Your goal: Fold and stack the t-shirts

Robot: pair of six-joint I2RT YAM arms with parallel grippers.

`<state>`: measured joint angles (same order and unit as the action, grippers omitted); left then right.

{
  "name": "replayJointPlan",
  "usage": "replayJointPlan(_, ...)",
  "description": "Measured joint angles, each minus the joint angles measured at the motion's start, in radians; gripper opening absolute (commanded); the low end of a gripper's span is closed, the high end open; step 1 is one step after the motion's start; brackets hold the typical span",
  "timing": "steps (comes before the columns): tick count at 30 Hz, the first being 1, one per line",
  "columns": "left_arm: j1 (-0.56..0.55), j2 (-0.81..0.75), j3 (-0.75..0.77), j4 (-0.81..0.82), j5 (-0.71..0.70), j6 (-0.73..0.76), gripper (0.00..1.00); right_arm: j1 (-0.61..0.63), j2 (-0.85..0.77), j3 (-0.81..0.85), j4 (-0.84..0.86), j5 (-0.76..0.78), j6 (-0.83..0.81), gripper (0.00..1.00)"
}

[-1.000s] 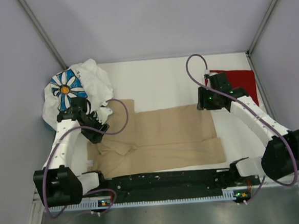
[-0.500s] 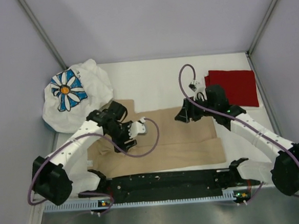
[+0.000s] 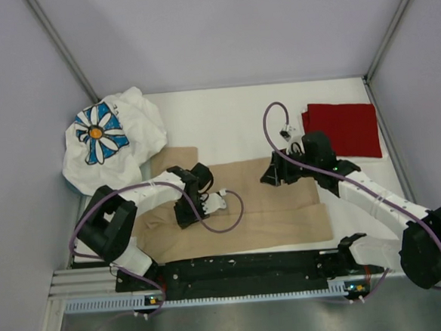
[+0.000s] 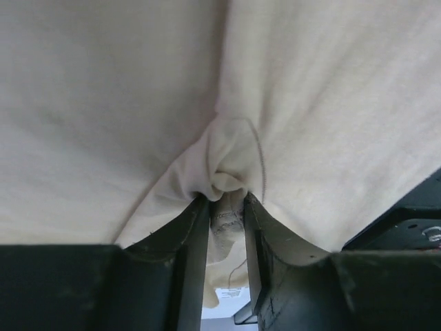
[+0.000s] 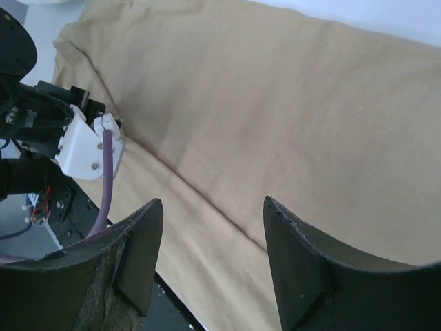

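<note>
The tan t-shirt (image 3: pixel 276 207) lies spread across the middle of the table, partly folded lengthwise. My left gripper (image 3: pixel 187 213) is down on its left part, shut on a pinch of the tan t-shirt (image 4: pixel 227 183). My right gripper (image 3: pixel 272 173) is open and empty, hovering above the tan t-shirt (image 5: pixel 289 103) near its far edge. The dark red t-shirt (image 3: pixel 343 129) lies folded at the far right. The white daisy t-shirt (image 3: pixel 109 139) sits crumpled at the far left.
A black rail (image 3: pixel 243 268) runs along the near table edge between the arm bases. Grey walls close in on the left, right and back. The left arm's purple cable (image 3: pixel 228 218) loops over the tan cloth.
My left gripper has swung right and down from the shirt's left edge onto the tan cloth and pinched it. My right gripper has moved left from the red shirt to above the tan shirt.
</note>
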<state>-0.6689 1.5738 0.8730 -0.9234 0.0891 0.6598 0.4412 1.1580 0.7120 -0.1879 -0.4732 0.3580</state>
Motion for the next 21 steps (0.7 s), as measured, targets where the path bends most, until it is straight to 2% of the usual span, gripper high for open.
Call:
replayJointPlan(4,0.000,0.000,0.005,0.014,-0.043,-0.028,0.30,0.000,0.000,-0.007,0.005,0.014,-0.003,0.59)
replayJointPlan(6,0.000,0.000,0.012,0.013,-0.059,-0.033,0.24,0.000,0.001,-0.017,0.008,0.021,-0.006,0.59)
replayJointPlan(10,0.000,0.000,0.016,0.015,-0.111,-0.042,0.00,0.000,0.003,-0.029,0.008,0.030,-0.006,0.59)
replayJointPlan(15,0.000,0.000,0.058,0.005,-0.155,-0.040,0.00,0.000,0.006,-0.031,0.008,0.056,-0.005,0.59)
replayJointPlan(21,0.000,0.000,0.145,0.056,-0.192,-0.009,0.02,-0.003,0.110,-0.029,-0.039,0.206,0.048,0.57)
